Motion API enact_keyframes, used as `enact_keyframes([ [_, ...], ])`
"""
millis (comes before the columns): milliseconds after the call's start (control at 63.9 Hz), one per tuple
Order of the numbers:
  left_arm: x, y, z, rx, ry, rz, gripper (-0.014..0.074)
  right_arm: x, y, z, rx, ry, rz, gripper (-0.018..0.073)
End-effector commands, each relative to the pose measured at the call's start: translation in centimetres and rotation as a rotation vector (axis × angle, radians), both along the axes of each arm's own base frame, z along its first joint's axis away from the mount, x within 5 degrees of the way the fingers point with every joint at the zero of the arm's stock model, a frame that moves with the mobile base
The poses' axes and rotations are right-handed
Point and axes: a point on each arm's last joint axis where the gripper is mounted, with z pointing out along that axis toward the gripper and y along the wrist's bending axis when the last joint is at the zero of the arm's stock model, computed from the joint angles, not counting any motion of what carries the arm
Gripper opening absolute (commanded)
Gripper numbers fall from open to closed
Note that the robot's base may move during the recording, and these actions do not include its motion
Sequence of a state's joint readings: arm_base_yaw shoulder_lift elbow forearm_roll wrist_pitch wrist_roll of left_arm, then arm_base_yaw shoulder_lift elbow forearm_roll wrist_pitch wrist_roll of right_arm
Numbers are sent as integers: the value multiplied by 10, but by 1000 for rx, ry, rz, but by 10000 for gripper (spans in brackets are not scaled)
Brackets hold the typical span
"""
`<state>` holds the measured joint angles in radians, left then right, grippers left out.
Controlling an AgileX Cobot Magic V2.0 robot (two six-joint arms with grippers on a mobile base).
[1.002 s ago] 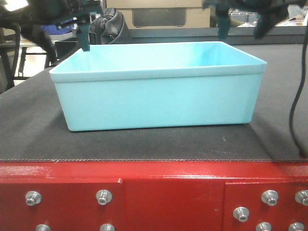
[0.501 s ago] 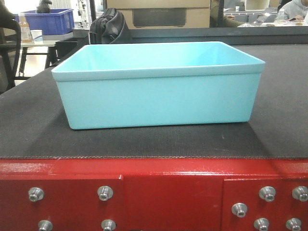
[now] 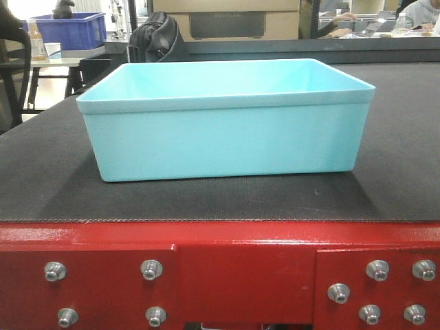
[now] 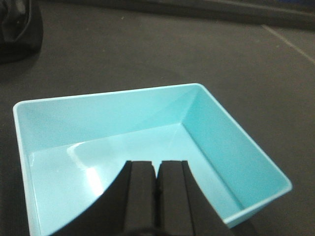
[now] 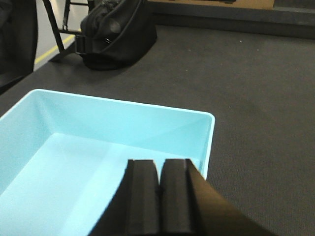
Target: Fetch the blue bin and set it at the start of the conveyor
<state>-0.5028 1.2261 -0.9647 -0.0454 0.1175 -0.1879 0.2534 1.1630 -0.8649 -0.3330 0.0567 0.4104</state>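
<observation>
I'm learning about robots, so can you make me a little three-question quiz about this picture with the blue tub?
1. True or false: the blue bin has toys inside.
2. What does the bin rest on? A) floor B) dark belt C) chair
3. Fill in: the frame below the belt is coloured ____.

Key: 1 false, it is empty. 2 B. 3 red. Bonus fact: both the left gripper and right gripper are shut, above the bin and holding nothing.
</observation>
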Motion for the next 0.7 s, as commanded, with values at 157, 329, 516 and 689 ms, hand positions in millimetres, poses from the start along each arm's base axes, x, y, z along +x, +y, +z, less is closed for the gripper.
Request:
enact_keyframes([
  [157, -56, 28, 12, -68, -120, -10, -111, -56, -15, 11, 12, -122, 7, -165],
  [329, -91, 47, 24, -105, -185, -12, -111, -93, -25, 30, 39, -232, -1, -165],
  [516, -122, 65, 45, -170, -301, -12, -111, -130, -34, 51, 76, -377, -1, -165],
  [689, -138, 74, 54, -203, -360, -12, -111, -152, -40, 61, 97, -460, -1, -165],
])
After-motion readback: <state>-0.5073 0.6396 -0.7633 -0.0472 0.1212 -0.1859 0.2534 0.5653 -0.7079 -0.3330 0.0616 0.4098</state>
